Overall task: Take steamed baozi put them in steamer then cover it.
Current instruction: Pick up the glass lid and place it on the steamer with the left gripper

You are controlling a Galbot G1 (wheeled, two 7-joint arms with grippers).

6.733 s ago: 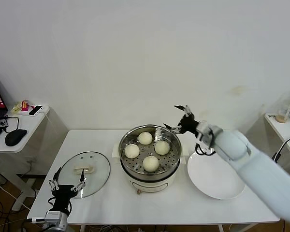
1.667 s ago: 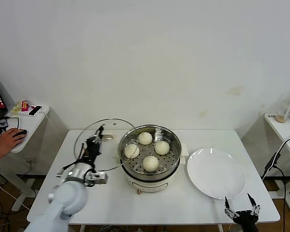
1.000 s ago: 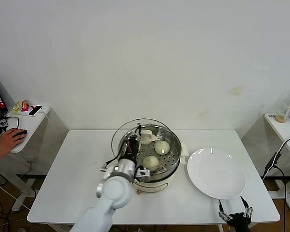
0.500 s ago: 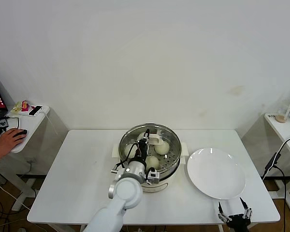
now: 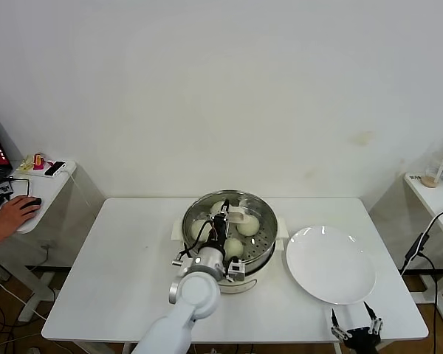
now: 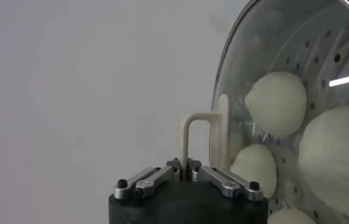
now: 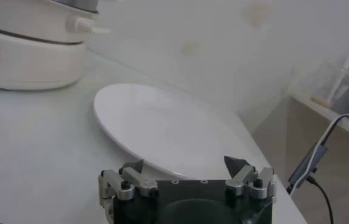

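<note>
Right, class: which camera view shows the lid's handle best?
The left wrist view: the cover's handle fills mid-frame, pinched in the left gripper. In the head view the handle is small and partly hidden by the arm. The right wrist view misses it.

We see left arm: pale grey-white rounded shell, silver wrist ring, black cables. Left pincer (image 6: 187, 168): black body, silver fingers, black screws. Right pincer (image 7: 186, 166): black housing, silver links, dark pointed tips.
</note>
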